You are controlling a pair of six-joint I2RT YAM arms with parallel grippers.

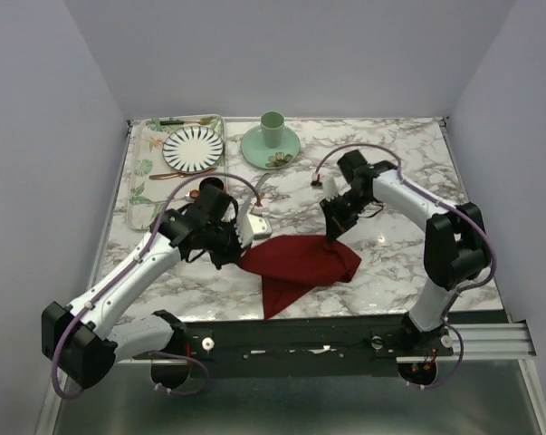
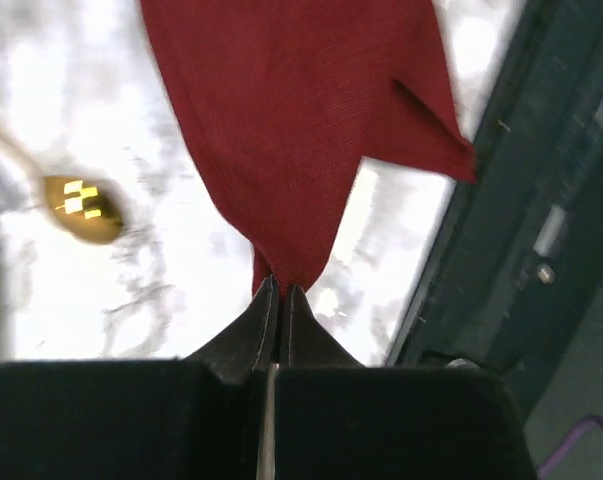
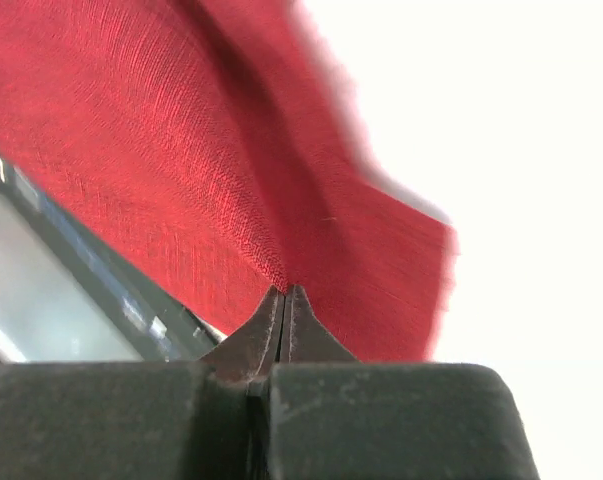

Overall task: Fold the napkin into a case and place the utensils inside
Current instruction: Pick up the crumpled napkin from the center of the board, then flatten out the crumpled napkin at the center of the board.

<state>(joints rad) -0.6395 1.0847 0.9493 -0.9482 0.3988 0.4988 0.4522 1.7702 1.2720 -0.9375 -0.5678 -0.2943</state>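
The dark red napkin (image 1: 300, 263) is held up between my grippers near the table's front edge, with one point reaching toward the edge. My left gripper (image 1: 242, 251) is shut on its left corner; in the left wrist view the cloth (image 2: 291, 110) rises from the closed fingertips (image 2: 281, 290). My right gripper (image 1: 332, 237) is shut on the napkin's far right edge; the right wrist view shows the cloth (image 3: 181, 170) pinched at the tips (image 3: 285, 292). A gold spoon bowl (image 2: 81, 208) lies on the marble beside the cloth. I cannot make out the knife.
A patterned tray (image 1: 144, 177) at the back left holds a striped plate (image 1: 193, 148), a green-handled utensil (image 1: 184, 121) and a brown-gold utensil (image 1: 177, 175). A green cup on a saucer (image 1: 272, 138) stands at the back centre. The table's front rail (image 1: 345, 335) lies just below the napkin.
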